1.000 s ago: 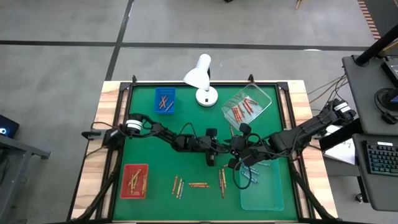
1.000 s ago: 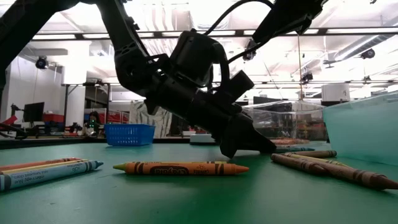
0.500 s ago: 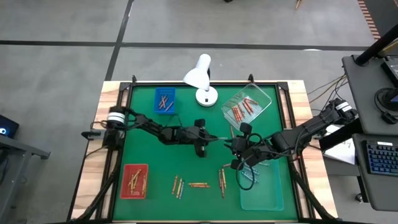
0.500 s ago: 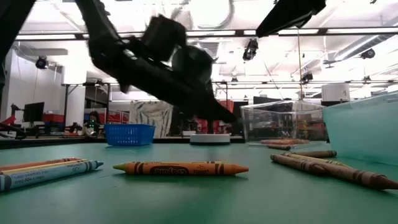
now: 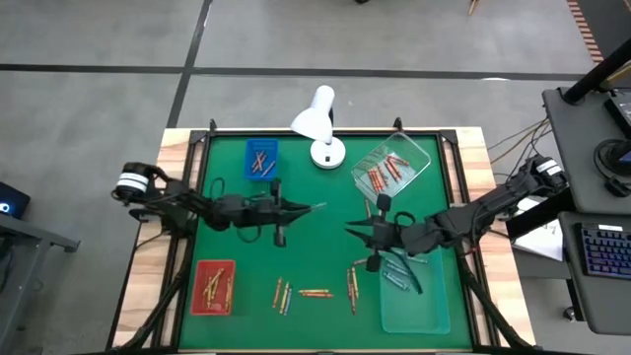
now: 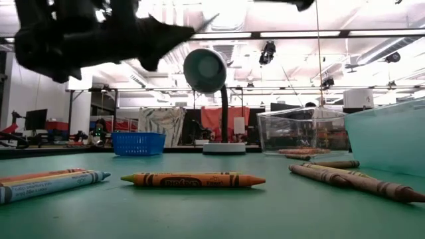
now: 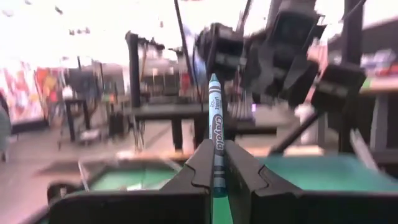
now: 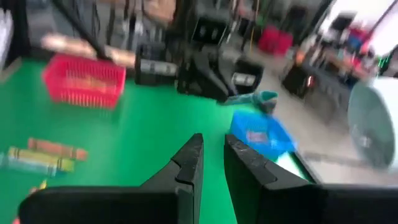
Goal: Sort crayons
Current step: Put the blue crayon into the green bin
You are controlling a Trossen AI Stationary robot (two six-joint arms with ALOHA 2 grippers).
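Our left gripper [image 7: 214, 171], raised mid-table pointing toward three o'clock, pinches a teal "Crayola" paper-wrapped crayon [image 7: 215, 121]; our right gripper [image 8: 211, 163] hovers slightly parted, empty.

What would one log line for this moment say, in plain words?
left hand: shut on teal crayon, raised above mat | right hand: empty, slightly open, near clear tray | loose crayons: on green mat | step: carrying crayon

I see my left gripper [image 7: 218, 163] clamped on a teal-green crayon [image 7: 215, 124], which stands upright between the dark fingers [image 7: 200, 167] toward twelve o'clock. Beyond it, at one o'clock, the other arm [image 7: 283, 50] hangs blurred above the green table [image 7: 311, 169].
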